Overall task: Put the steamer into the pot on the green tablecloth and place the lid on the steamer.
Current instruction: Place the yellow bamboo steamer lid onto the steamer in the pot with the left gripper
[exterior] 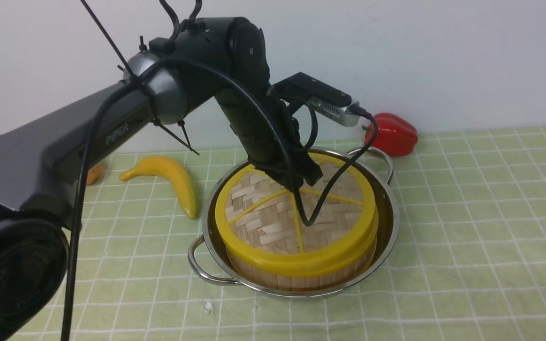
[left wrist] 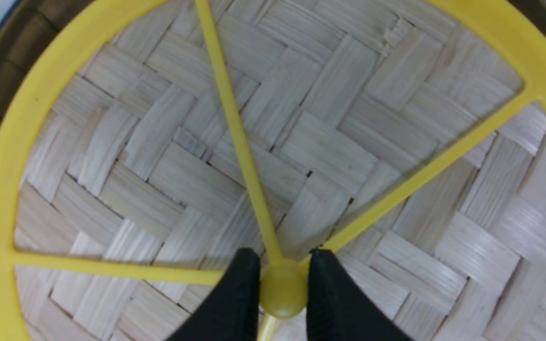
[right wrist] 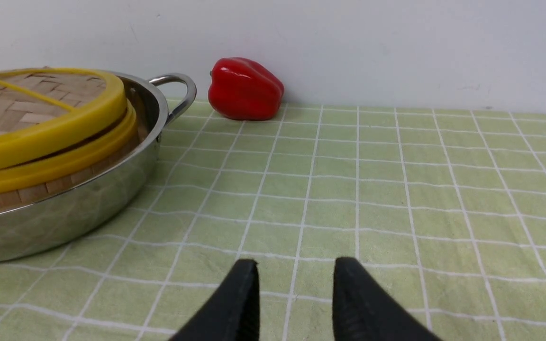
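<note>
Lid [exterior: 273,213] woven bamboo, left fingers [left wrist: 235,298] pinching yellow hub (right fingers [right wrist: 240,303] apart, empty)

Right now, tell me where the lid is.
The lid sits on the steamer inside the pot, centre of the front view, its hub pinched by the left gripper.

Shiny steel pot [exterior: 386,222], woven-bamboo lid [exterior: 273,222] with glossy yellow plastic rim, matt checked tablecloth [exterior: 467,213].
</note>
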